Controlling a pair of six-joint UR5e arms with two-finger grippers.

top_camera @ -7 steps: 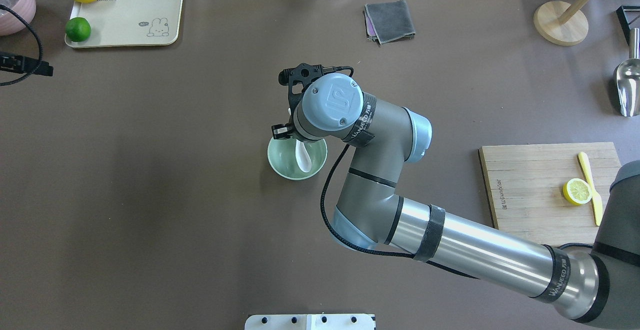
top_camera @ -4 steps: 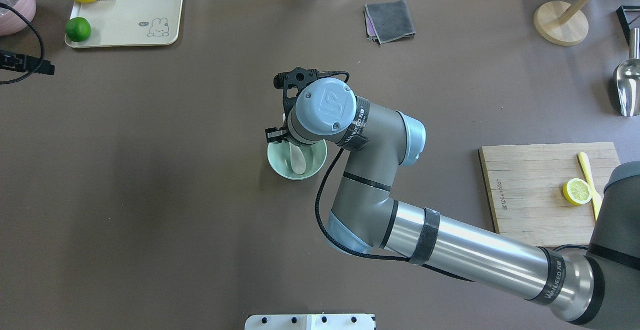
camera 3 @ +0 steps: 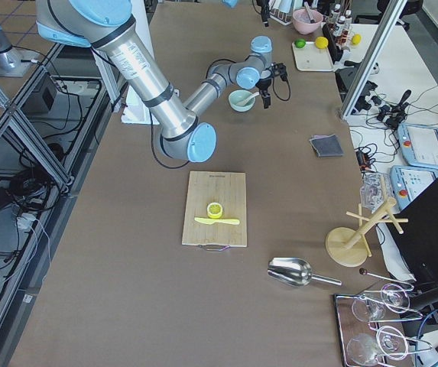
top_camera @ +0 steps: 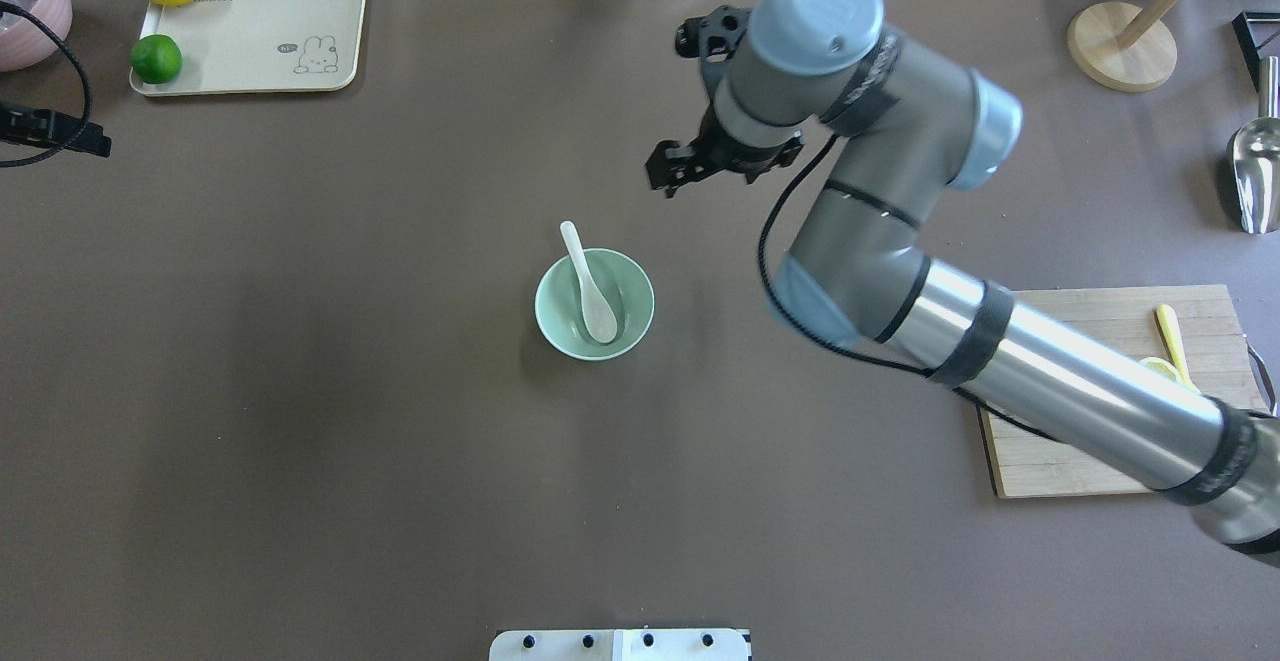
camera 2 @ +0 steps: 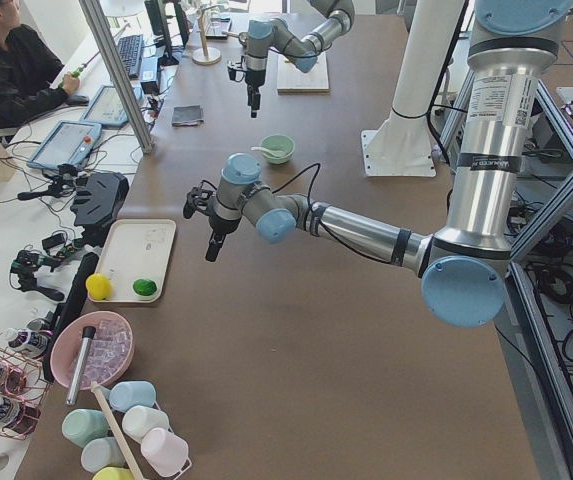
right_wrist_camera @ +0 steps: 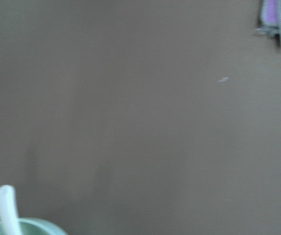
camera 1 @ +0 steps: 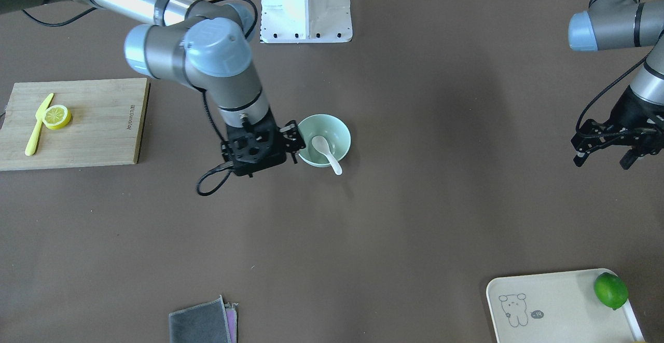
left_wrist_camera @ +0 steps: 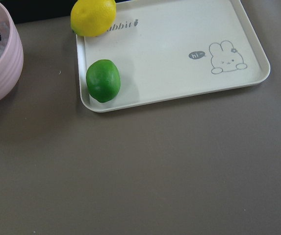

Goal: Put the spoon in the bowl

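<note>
**A:** What's on your screens, biggest thing first?

**B:** The table point(top_camera: 300, 391), mostly bare brown mat. My right arm point(top_camera: 1050, 381) reaches in over the board point(top_camera: 1060, 341), elbow bent, wrist high above the mat. I judge it's up there so nothing can clip the bowl. My left arm point(camera 1: 612, 26) hangs at the far left end by the tray point(left_wrist_camera: 179, 58), well apart from the job. I read that as parked out of the way. Its camera sees the tray, with a lime point(left_wrist_camera: 103, 80) on it and a lemon point(left_wrist_camera: 93, 17) at its edge.

**A:** And the 2 hands?

**B:** The right gripper point(camera 1: 294, 143) has its jaws spread with nothing between them. Overhead it sits beyond the bowl and off to the right, apart from it. The front view puts it just beside the bowl, which I put down to its height. The left gripper point(camera 1: 602, 162) is spread too, and empty.

**A:** Where's the spoon?

**B:** In the bowl point(top_camera: 548, 313), which stands upright mid-table. The spoon point(top_camera: 590, 291) has its scoop down inside. Its handle leans on the far rim, with the tip poking past it. It's about as long as the bowl is wide, so I doubt it could lie flat in there, and propped looks like its natural rest.

**A:** So that's done?

**B:** By my reading, yes. I see 1 risk: a knock on that overhanging handle could lever the spoon out.
</note>
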